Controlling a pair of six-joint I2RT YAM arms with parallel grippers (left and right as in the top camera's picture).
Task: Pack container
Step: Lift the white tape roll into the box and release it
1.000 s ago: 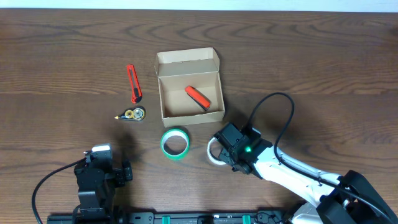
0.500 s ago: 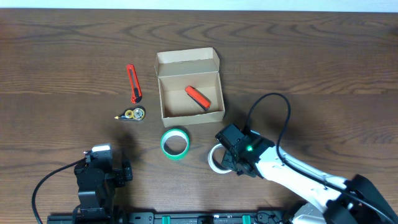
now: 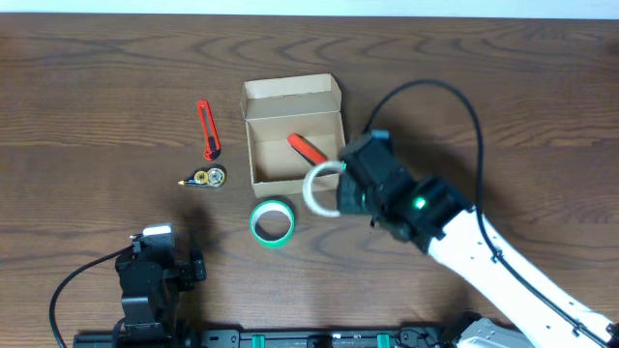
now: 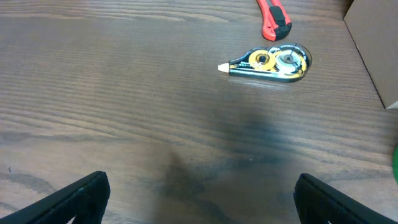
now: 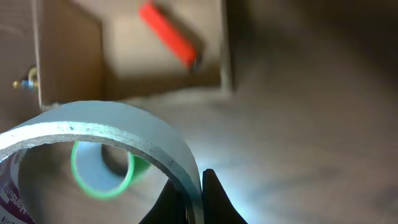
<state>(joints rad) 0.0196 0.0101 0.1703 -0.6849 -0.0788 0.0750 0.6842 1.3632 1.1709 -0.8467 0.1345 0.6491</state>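
Observation:
The container (image 3: 253, 130) is an open tan cardboard box with its flap lid at the far side; a red marker-like item (image 3: 307, 149) lies inside. My right gripper (image 3: 338, 188) is shut on a white tape roll (image 3: 317, 189) and holds it above the table at the box's near right corner. In the right wrist view the white roll (image 5: 106, 124) fills the foreground, pinched between the fingers (image 5: 196, 199), with the box (image 5: 68, 56) below. A green tape roll (image 3: 272, 222) lies on the table in front of the box. My left gripper (image 4: 199, 199) is open and empty.
A red utility knife (image 3: 208, 129) and a correction tape dispenser (image 3: 206, 177) lie left of the box; both show in the left wrist view, the dispenser (image 4: 270, 61) and the knife (image 4: 273, 18). The right arm's black cable (image 3: 455, 97) arcs above the table.
My right gripper has lifted the white tape roll off the table and carried it up toward the box's near right corner. The left arm has not moved.

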